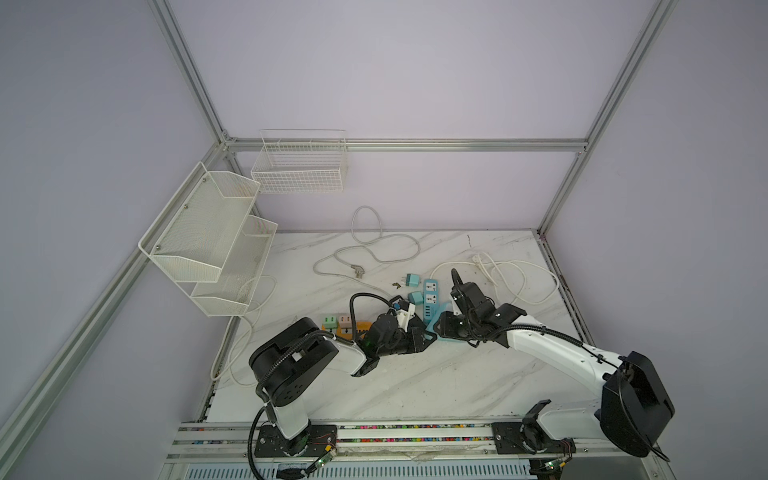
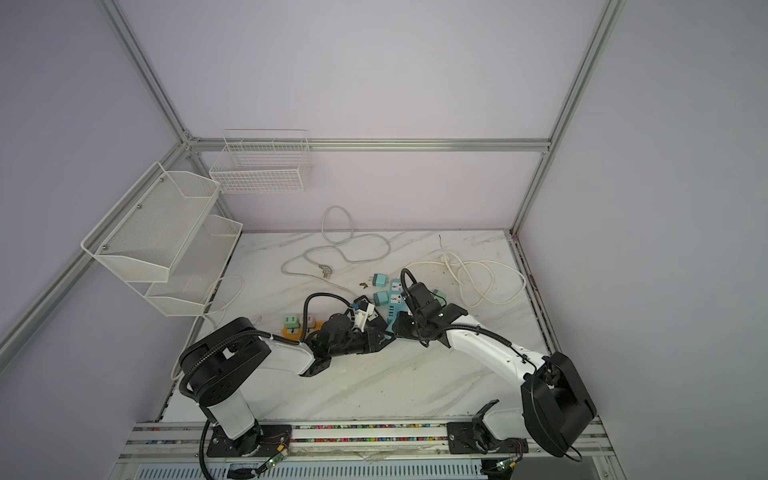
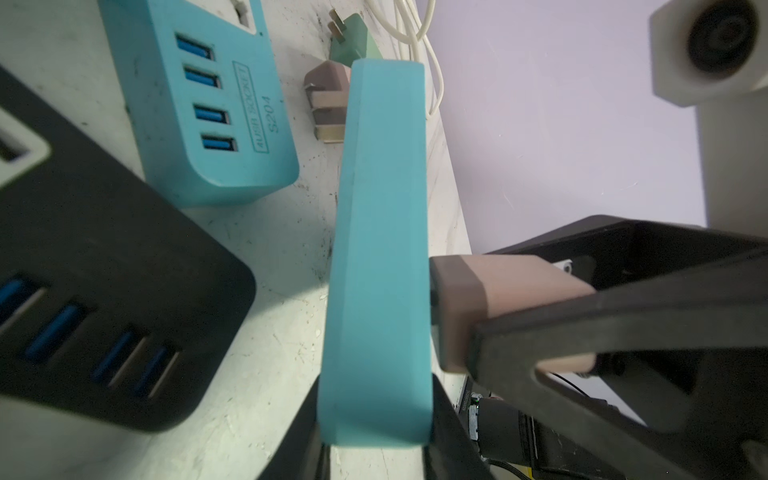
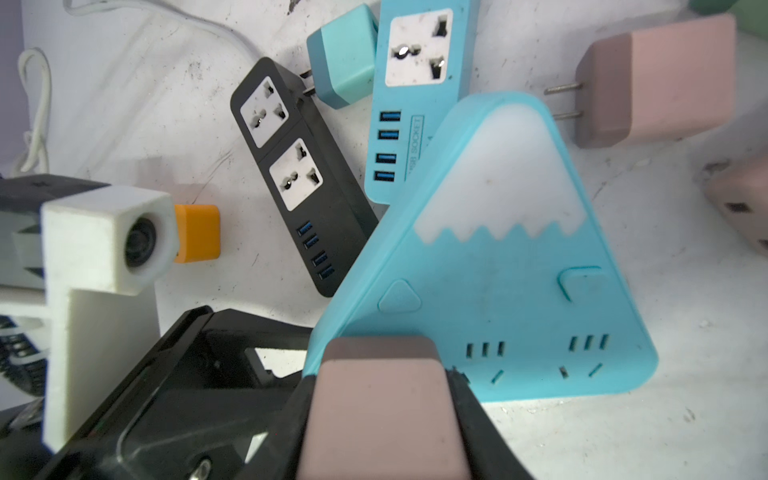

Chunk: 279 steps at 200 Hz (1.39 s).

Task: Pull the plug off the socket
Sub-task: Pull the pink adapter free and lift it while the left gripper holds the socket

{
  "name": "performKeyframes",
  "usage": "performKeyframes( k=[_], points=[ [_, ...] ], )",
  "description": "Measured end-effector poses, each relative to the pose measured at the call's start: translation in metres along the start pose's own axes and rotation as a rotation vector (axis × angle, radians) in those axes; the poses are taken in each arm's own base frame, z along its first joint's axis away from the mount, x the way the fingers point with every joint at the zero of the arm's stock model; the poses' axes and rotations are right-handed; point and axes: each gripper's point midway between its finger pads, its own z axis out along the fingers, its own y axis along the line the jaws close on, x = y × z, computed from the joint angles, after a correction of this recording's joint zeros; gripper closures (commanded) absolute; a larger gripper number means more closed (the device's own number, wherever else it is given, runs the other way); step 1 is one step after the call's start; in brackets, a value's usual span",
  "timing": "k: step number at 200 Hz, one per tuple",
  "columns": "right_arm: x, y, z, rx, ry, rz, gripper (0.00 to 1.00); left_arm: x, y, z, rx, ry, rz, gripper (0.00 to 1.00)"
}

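We find left gripper (image 3: 376, 419) clamped on socket (image 4: 498, 270) edge, anchoring it mid-frame in both top views. Right gripper (image 4: 382, 399) pinches plug (image 4: 382, 440), apparently seated in socket. We judge opposed holds permit straight pull.

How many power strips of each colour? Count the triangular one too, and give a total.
Blue: 2, the blue strip and the triangular socket
Black: 1, the black strip
Orange: 1, the orange strip
Total: 4
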Motion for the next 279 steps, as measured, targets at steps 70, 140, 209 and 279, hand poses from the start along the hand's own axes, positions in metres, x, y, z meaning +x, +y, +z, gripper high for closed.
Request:
performKeyframes(
  k=[70, 140, 209, 279],
  points=[
    [0.008, 0.008, 0.004, 0.050, -0.032, -0.059, 0.80, 0.004, 0.004, -0.001, -0.030, 0.022, -0.010, 1.00],
    [0.013, 0.014, -0.002, 0.006, -0.057, -0.072, 0.81, 0.002, 0.005, -0.003, -0.053, 0.015, 0.000, 1.00],
    [-0.004, 0.009, -0.016, -0.043, -0.082, -0.045, 0.80, 0.001, 0.004, -0.005, -0.056, 0.014, 0.003, 1.00],
    [-0.031, -0.027, -0.034, 0.084, -0.163, 0.033, 0.81, 0.010, 0.002, -0.004, -0.052, 0.048, 0.014, 1.00]
  ],
)
